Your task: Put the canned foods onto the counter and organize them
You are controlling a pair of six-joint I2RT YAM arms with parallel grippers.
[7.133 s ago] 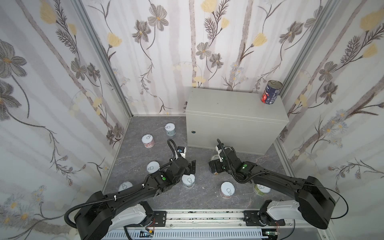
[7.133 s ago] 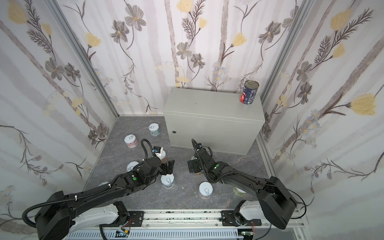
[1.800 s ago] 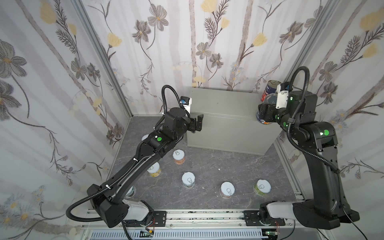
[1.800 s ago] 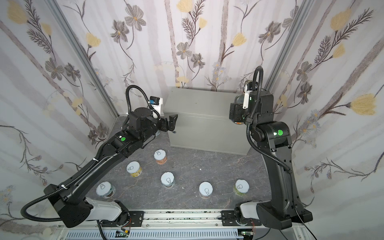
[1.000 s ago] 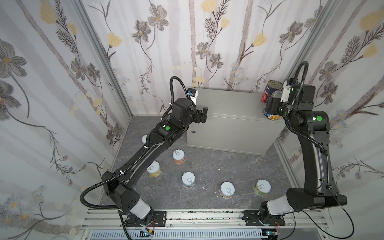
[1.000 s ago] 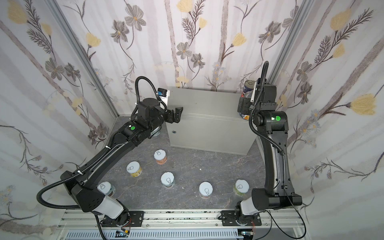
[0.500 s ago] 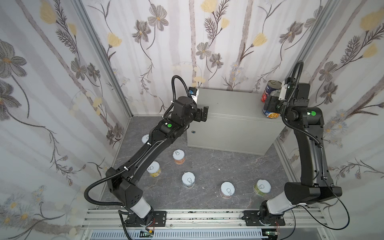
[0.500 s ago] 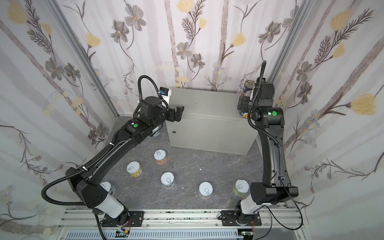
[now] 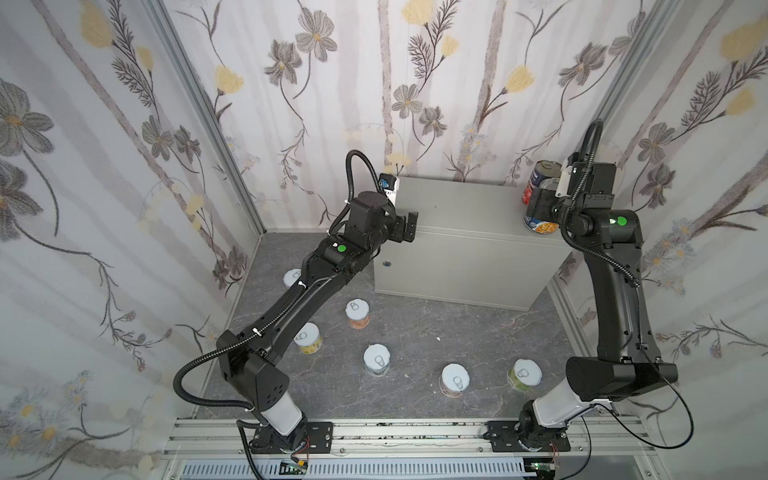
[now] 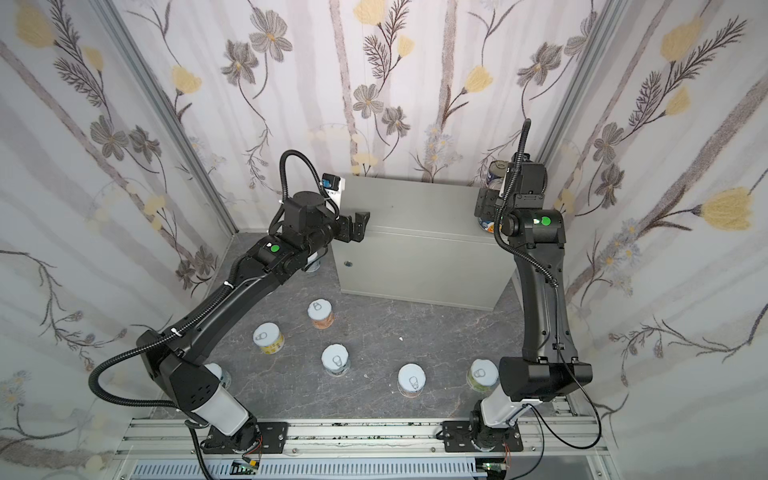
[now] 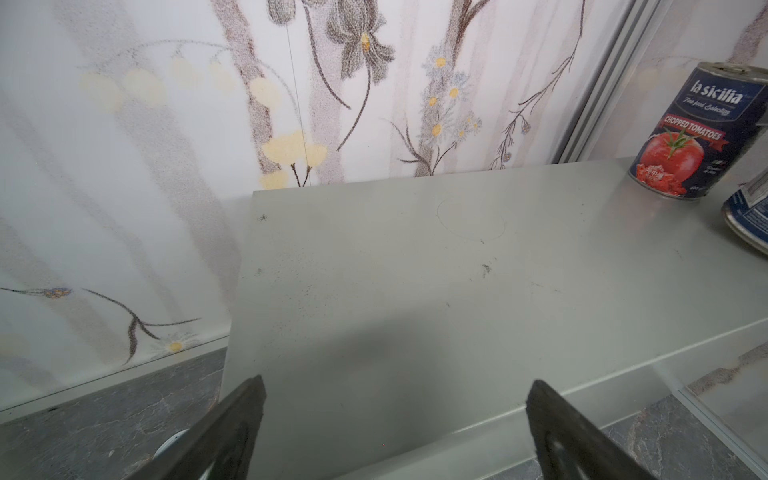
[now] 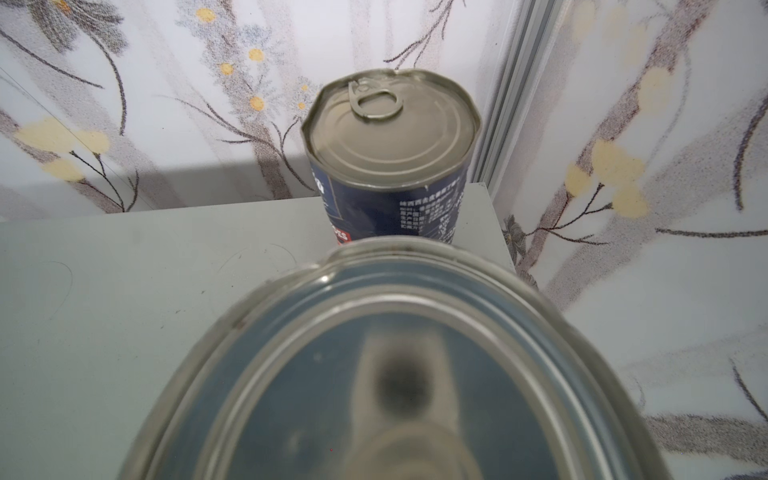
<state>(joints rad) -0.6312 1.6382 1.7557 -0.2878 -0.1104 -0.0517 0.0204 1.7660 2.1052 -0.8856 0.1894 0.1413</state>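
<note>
Right end effector (image 9: 540,204): clamped on the upper part of the blue soup can (image 9: 539,224), at the front right corner of the counter (image 9: 465,220).
Soup can base: touching the counter top or just above it; cannot tell which.
La Sicilia chopped tomatoes can (image 11: 690,137): upright at the counter's back right corner, just behind the soup can.
Left end effector (image 9: 407,226): fingers apart, empty, above the counter's front left corner.
Short pull-tab cans (image 9: 376,359): on the floor in front of the counter.
Risk: releasing early or off-level could tip the soup can over the counter's front edge, or knock it into the tomato can.
</note>
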